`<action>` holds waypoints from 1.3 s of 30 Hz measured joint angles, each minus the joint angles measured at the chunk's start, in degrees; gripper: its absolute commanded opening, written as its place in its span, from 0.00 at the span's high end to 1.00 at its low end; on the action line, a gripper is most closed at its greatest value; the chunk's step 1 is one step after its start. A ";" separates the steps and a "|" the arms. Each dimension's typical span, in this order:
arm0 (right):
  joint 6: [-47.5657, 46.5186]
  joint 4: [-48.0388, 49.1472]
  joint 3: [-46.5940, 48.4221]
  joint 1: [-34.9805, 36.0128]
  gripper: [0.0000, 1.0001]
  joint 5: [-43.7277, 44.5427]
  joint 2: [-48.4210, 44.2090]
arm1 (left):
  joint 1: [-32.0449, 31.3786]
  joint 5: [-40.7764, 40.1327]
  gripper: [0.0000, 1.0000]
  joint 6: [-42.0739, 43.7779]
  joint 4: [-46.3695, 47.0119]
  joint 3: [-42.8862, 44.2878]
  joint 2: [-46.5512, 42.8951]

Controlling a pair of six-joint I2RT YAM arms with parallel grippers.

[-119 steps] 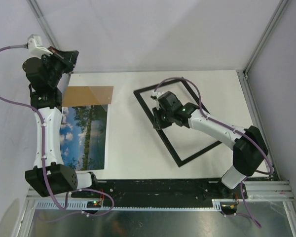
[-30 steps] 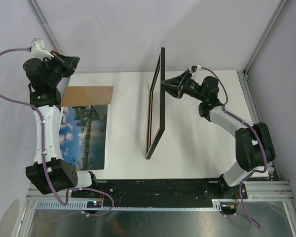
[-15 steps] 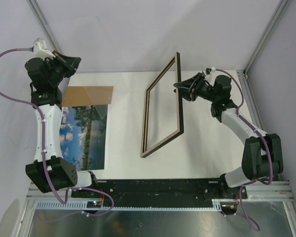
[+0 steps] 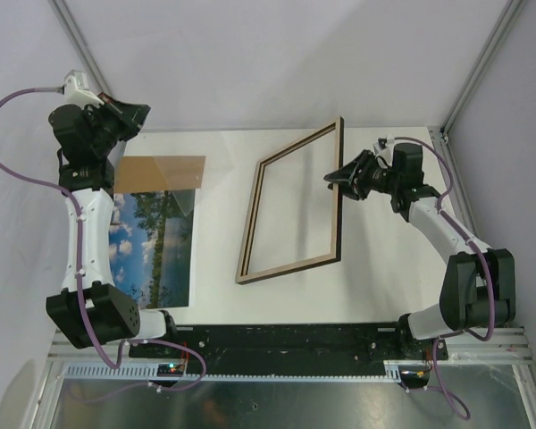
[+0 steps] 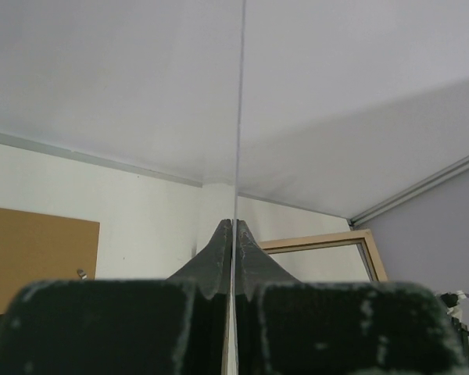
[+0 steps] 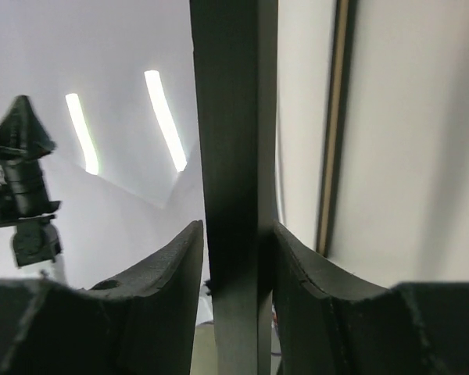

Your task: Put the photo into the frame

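The right pincer [image 6: 236, 234] pinches the frame [image 4: 287, 267] by its right rail, a pad on each face. The frame sits mid-picture, tilted, with its pale wood side showing. A strip of bare white table [image 4: 219, 223] lies between its left rail and the photo [image 4: 161, 241]. The photo lies flat at lower left, its top edge just below a brown board [image 4: 161, 170]. At upper left, the left pincer [image 5: 233, 228] is pressed together on the edge of a thin clear sheet [image 5: 239, 117].
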 measured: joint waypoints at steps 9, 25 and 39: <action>-15.37 -12.96 -0.44 -0.72 0.86 2.36 0.55 | -0.52 0.07 1.00 0.00 0.00 -0.02 0.35; -34.49 -11.21 -0.48 -6.34 0.68 1.86 19.82 | -1.75 2.45 1.00 -0.15 -0.22 -0.04 1.42; -39.04 -14.84 4.85 -5.62 0.44 15.80 24.92 | -4.98 4.13 1.00 -1.22 -0.81 -0.94 1.42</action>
